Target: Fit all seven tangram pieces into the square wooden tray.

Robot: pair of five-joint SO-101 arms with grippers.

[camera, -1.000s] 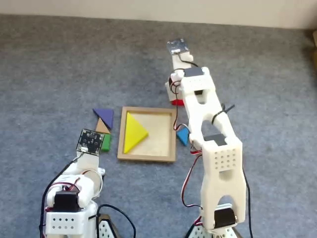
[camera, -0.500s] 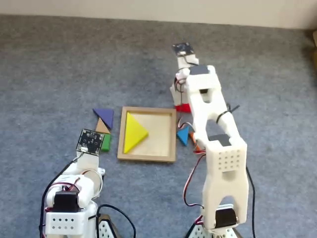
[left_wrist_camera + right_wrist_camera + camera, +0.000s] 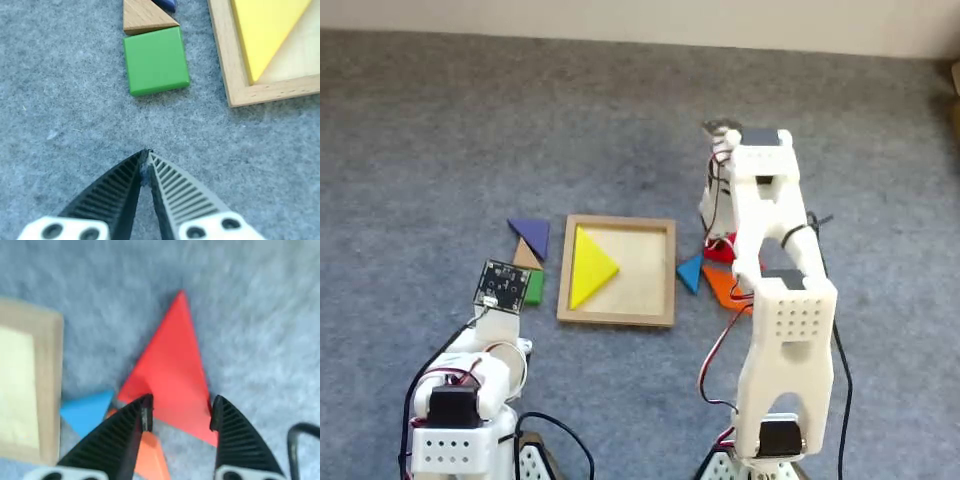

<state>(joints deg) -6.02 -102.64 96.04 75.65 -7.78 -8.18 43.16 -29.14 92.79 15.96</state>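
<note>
High view shows you the square wooden tray (image 3: pixel 617 320) in the middle of the grey carpet (image 3: pixel 440 150). One big yellow triangle (image 3: pixel 588 266) lies inside it, on the left side. Bare wood shows on the right side of the tray.

Left of the tray you see three pieces in a row. A dark blue piece (image 3: pixel 530 232) is the farthest, then a tan triangle (image 3: pixel 526 254), then a green square (image 3: pixel 533 288) nearest to you. The tan triangle touches the green square.

Right of the tray, a blue triangle (image 3: pixel 691 272) lies just beside the rim. An orange piece (image 3: pixel 725 287) lies just right of it. A red triangle (image 3: pixel 172 365) lies on the far side of the orange piece, partly under your right arm.

Your left gripper (image 3: pixel 146 160) is closed with nothing in it. It sits low over the carpet, on the near side of the green square, and does not touch it.

Your right gripper (image 3: pixel 181 407) is open. Its two tips stand over the wide end of the red triangle, one at each side. You cannot tell if the tips touch the piece.
</note>
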